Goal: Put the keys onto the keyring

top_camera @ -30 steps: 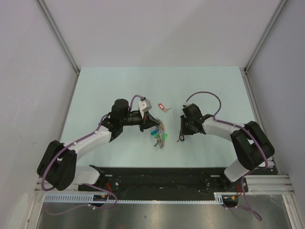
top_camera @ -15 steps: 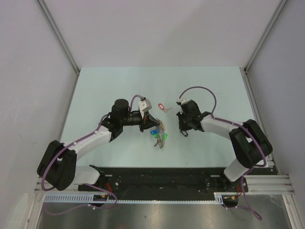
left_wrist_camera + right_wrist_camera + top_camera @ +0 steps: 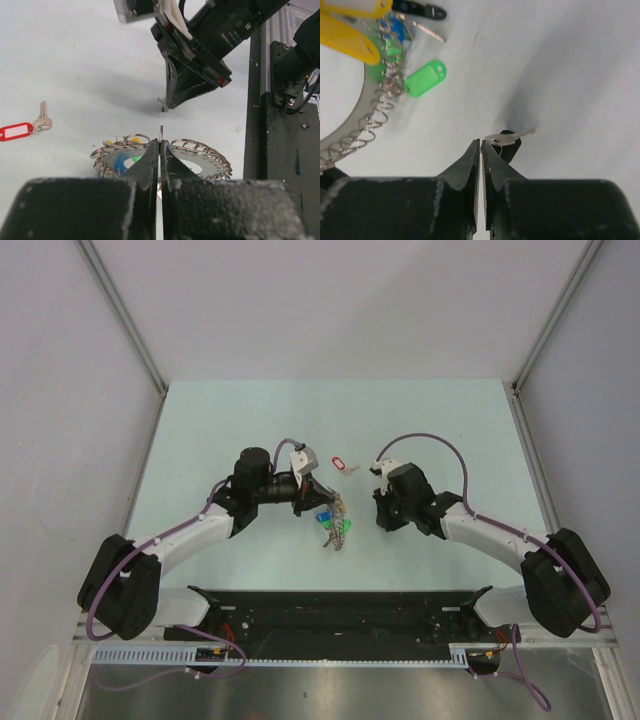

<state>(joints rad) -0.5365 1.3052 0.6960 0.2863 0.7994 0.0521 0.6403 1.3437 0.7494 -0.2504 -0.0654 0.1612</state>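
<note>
- Left gripper (image 3: 160, 144): jaws pressed together on the keyring (image 3: 212, 167) at mid-table; a green key tag (image 3: 425, 77) appears already hung.
- Right gripper (image 3: 481, 143): jaws almost closed at the black-tagged key (image 3: 512, 135); grip unconfirmed.
- Red-tagged key (image 3: 15, 131) lies loose; both keys remain unthreaded.

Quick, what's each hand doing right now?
Left hand: closed on the keyring.
Right hand: closed at a black-tagged key; a grip on it cannot be told.
</note>
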